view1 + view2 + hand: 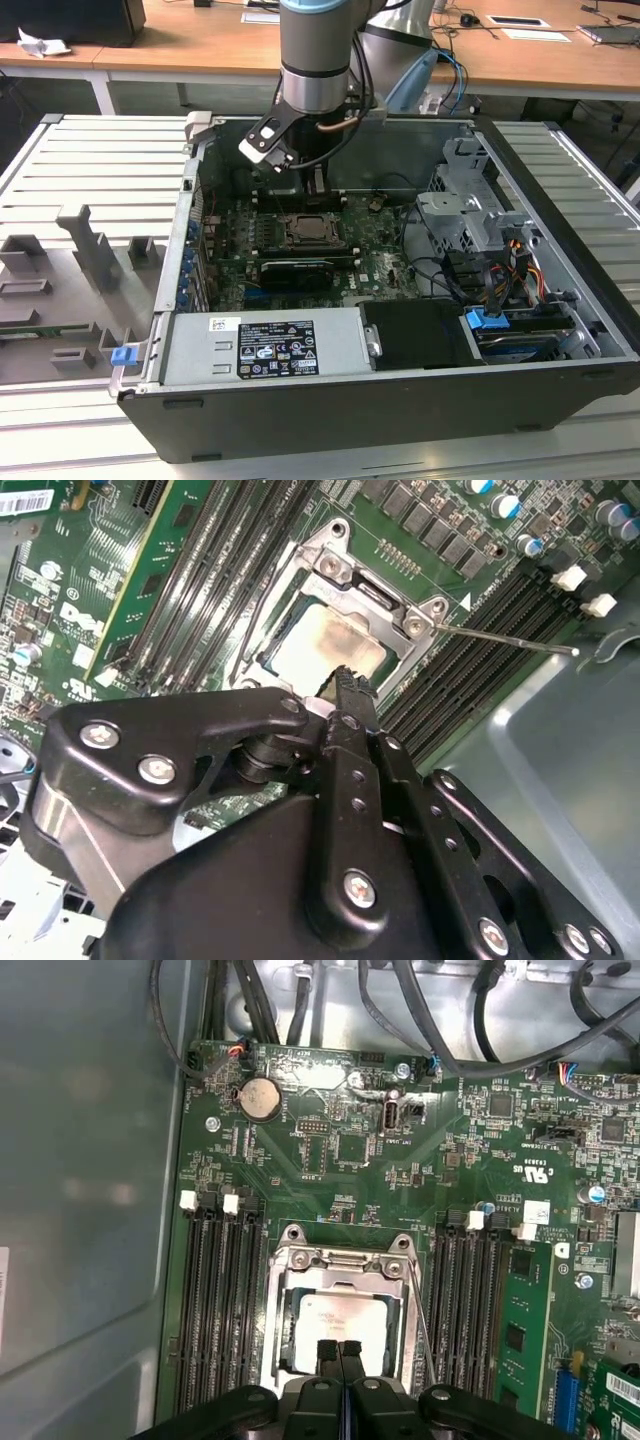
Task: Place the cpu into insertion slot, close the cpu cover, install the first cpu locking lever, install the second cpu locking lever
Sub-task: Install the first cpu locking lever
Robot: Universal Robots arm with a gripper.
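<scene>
Low inside the open computer case (pixel 300 430), just above the cpu (pixel 340 1312): the gripper (pixel 340 1348), squeezed tight shut, nothing in it. Flat in its slot (pixel 287 1345) on the green board (pixel 340 1160), that cpu, with the shiny cpu cover (pixel 340 1258) down around its edges. Beside the slot, in the second wrist view, a thin metal lever (pixel 500 640) sticking out.

An open black computer case (pixel 330 430) sits mid-frame on a slatted grey bench (pixel 80 150). Its power supply (pixel 265 350) is along the lower edge, and the drive cage (pixel 470 215) is at the exterior view's right. Grey fixture blocks (pixel 90 250) stand at the exterior view's left. In the first wrist view, a coin cell (pixel 261 1099) sits on the green motherboard (pixel 340 1190).
</scene>
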